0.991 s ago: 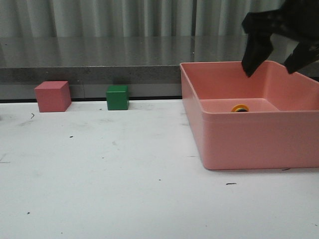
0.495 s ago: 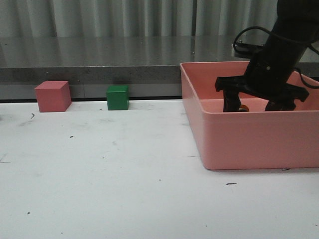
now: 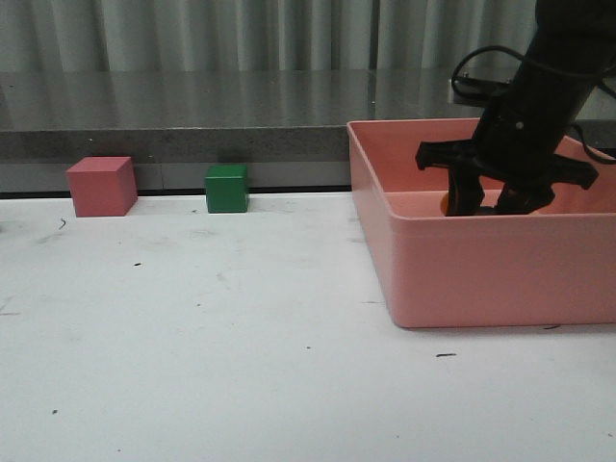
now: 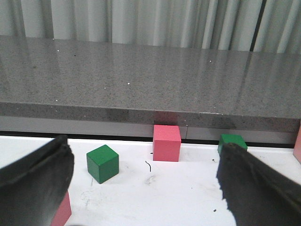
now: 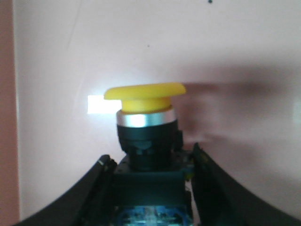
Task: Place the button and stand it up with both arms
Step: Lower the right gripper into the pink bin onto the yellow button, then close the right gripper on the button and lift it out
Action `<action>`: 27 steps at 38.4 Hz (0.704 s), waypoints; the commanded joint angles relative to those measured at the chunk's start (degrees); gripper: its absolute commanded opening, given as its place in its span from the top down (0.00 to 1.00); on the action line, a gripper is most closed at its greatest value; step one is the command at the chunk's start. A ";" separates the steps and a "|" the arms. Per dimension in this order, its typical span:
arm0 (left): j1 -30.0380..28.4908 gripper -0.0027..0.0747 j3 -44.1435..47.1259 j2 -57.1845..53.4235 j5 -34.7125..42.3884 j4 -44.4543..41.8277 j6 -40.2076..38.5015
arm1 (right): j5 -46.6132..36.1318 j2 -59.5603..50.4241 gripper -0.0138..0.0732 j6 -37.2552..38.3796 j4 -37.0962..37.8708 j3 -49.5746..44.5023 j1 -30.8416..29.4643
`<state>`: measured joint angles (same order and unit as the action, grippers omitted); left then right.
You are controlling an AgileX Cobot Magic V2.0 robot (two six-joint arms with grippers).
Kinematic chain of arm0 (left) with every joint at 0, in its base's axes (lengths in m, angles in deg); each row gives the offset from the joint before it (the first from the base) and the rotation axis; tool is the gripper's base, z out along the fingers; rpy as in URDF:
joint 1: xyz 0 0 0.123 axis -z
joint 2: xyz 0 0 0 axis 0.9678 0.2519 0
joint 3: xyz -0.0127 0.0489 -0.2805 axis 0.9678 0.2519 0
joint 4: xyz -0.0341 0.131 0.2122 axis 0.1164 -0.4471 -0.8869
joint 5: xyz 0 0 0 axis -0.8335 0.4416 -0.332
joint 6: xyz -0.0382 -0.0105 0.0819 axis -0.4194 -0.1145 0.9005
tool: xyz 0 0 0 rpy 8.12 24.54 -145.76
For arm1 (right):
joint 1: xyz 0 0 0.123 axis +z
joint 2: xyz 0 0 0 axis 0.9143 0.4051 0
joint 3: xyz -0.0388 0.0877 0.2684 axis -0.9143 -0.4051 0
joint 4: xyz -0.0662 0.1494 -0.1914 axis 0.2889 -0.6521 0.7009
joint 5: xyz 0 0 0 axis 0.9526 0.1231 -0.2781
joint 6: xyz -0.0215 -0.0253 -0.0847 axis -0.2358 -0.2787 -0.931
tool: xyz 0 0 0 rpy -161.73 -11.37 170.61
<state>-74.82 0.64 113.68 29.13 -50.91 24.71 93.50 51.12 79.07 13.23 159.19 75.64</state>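
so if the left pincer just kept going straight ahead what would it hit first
Probably the pink cube by the grey ledge, which sits between the open fingers in the left wrist view. The green cubes lie off to the sides. Depth is hard to judge.

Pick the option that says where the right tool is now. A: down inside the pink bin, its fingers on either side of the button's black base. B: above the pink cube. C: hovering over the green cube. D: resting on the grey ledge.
A: the front view shows the right tool reaching down into the pink bin, and the right wrist view shows its fingers flanking the base of the button.
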 commanded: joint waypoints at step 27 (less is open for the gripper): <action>-0.04 0.19 -2.15 0.66 4.83 -0.05 -0.26 | -2.05 -19.36 0.53 -0.30 -9.75 1.81 22.92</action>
<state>-74.82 0.64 113.68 29.13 -50.91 24.71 95.72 32.32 79.07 5.77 159.19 94.55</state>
